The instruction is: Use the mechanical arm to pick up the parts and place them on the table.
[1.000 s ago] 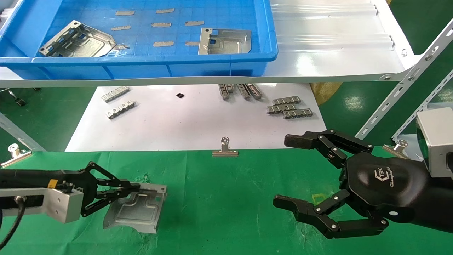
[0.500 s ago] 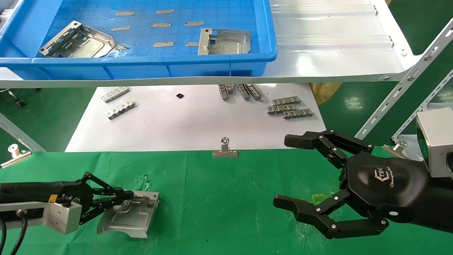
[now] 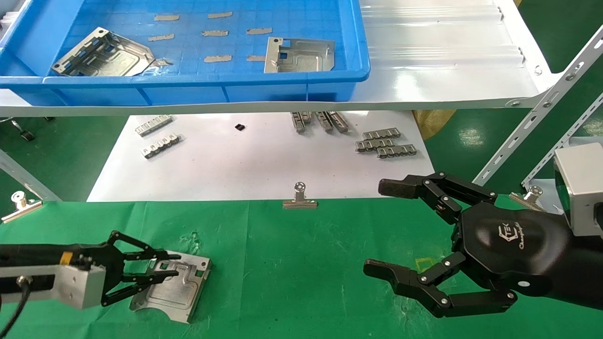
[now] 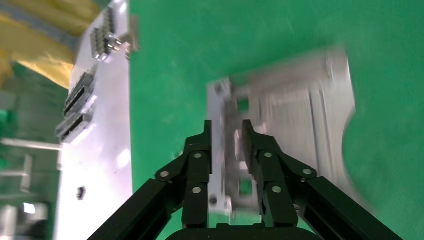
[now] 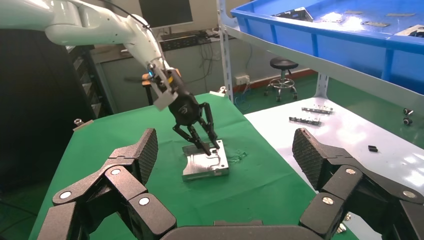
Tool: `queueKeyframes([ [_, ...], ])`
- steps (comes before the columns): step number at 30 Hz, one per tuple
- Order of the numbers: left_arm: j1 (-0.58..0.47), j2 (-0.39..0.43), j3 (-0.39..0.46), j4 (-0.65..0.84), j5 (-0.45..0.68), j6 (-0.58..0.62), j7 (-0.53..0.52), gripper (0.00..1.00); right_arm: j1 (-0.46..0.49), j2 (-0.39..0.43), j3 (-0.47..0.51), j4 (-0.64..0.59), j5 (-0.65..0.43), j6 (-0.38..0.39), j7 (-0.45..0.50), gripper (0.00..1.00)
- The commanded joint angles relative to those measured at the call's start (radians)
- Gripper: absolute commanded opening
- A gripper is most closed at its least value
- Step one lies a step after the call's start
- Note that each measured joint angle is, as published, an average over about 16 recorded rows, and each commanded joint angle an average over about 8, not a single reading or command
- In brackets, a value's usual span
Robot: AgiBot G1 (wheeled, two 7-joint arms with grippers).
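Observation:
One grey stamped part (image 3: 175,293) lies flat on the green table (image 3: 292,263) at the front left. My left gripper (image 3: 175,264) stands open at the part's far rim, one finger on either side of the folded edge; the left wrist view shows a gap between the fingers (image 4: 201,150) with the part (image 4: 300,110) beyond them. Two more parts (image 3: 106,54) (image 3: 301,54) rest in the blue bin (image 3: 188,80) on the shelf. My right gripper (image 3: 382,228) hangs wide open and empty over the table's right side. From the right wrist view, the left gripper (image 5: 210,146) sits on the part (image 5: 205,167).
A white board (image 3: 259,160) behind the cloth carries small slotted strips (image 3: 386,143). Binder clips (image 3: 299,197) pin the cloth's far edge. The glossy white shelf (image 3: 447,70) overhangs the board, with slanted metal struts (image 3: 541,108) at the right.
My left gripper lowered the part toward me until it lay flat on the cloth, then opened its fingers off the rim. The right arm has not moved.

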Motion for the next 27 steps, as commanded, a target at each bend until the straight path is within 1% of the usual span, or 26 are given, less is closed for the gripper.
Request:
queueKeyframes([
  [1,-0.008,0.006,0.004,0.016,-0.004,0.024,-0.049,1.00,0.000,0.000,0.000,0.000,0.000,0.000,0.000,1.00],
  [6,-0.014,-0.005,0.011,0.012,-0.056,0.026,-0.272,1.00,0.000,0.000,0.000,0.000,0.000,0.000,0.000,1.00],
  [11,-0.003,-0.012,0.001,0.030,-0.112,0.021,-0.412,1.00,0.000,0.000,0.000,0.000,0.000,0.000,0.000,1.00],
  [16,0.005,-0.011,-0.006,0.048,-0.138,0.019,-0.456,1.00,0.000,0.000,0.000,0.000,0.000,0.000,0.000,1.00],
  [20,0.006,-0.012,-0.007,0.040,-0.135,0.018,-0.445,1.00,0.000,0.000,0.000,0.000,0.000,0.000,0.000,1.00],
  [24,0.017,-0.016,-0.021,0.010,-0.135,0.016,-0.461,1.00,0.000,0.000,0.000,0.000,0.000,0.000,0.000,1.00],
  [27,0.036,-0.022,-0.044,-0.031,-0.143,0.012,-0.497,1.00,0.000,0.000,0.000,0.000,0.000,0.000,0.000,1.00],
])
